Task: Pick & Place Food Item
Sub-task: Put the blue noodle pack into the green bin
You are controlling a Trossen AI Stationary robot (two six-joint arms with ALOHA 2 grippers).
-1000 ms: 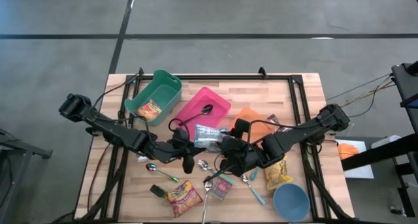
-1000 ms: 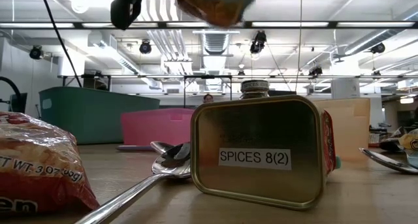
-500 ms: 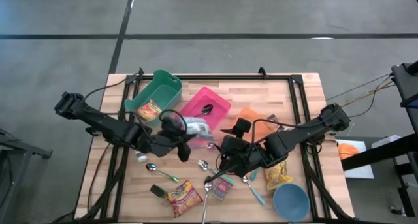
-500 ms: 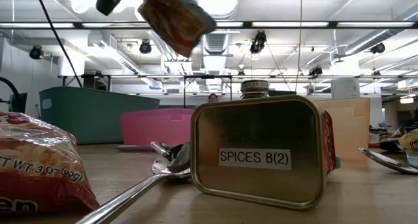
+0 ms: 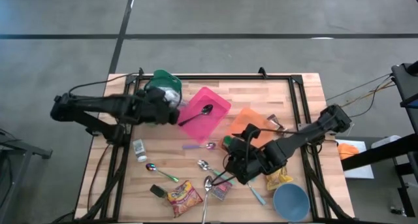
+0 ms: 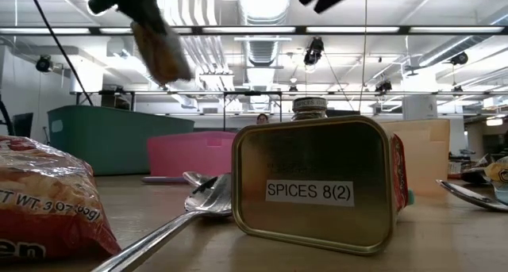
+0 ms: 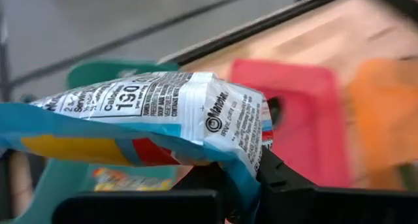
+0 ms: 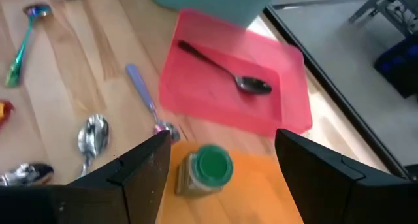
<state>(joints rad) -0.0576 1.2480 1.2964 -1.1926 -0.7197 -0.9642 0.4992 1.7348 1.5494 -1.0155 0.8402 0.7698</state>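
The left gripper (image 7: 228, 185) is pinching a noodle packet (image 7: 150, 116) by its lower edge, so the packet is hanging out flat in front of the fingers where it can be let fall cleanly. It is hovering over the green bin (image 5: 160, 87) at the table's (image 5: 307, 93) far left corner, which suggests the bin is where food is being collected; another food packet (image 7: 121, 179) is already lying inside. Just beside the bin, the pink tray (image 5: 209, 116) is carrying only a spoon (image 5: 199, 113), apparently the spot for cutlery. The right gripper (image 8: 219, 155), fingers spread and holding nothing, is waiting near the table's middle above a green-lidded spice jar (image 8: 206, 168) standing in the orange bin (image 5: 251, 119).
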